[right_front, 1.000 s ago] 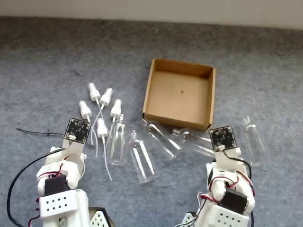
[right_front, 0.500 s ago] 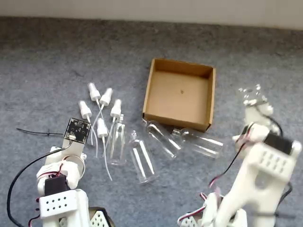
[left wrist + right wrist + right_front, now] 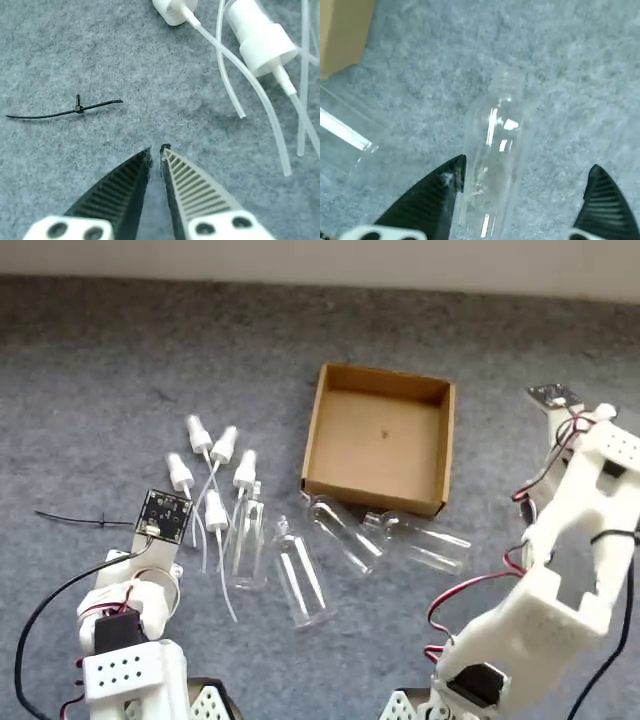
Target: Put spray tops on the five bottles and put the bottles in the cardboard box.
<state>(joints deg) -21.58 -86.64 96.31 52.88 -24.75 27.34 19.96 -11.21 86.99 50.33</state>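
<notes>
Right end effector (image 3: 527, 167) has swung over the bottle (image 3: 492, 145) at 3 o'clock from the cardboard box (image 3: 314, 430), open astride it for grasping; left end effector (image 3: 156, 150) closed

Cardboard box (image 3: 380, 435) mid-desk (image 3: 100, 360). Spray tops (image 3: 212, 465) left of it. Four bottles (image 3: 300, 580) in a row before box. Fifth bottle (image 3: 495, 165) off right, between right claw's (image 3: 527, 169) spread fingers. Cable tie (image 3: 65, 111) left of spray tops.

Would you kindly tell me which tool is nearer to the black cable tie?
Left. The left tool sits shut close to the black cable tie; the right tool is open over a clear bottle, to the right of the cardboard box.
</notes>
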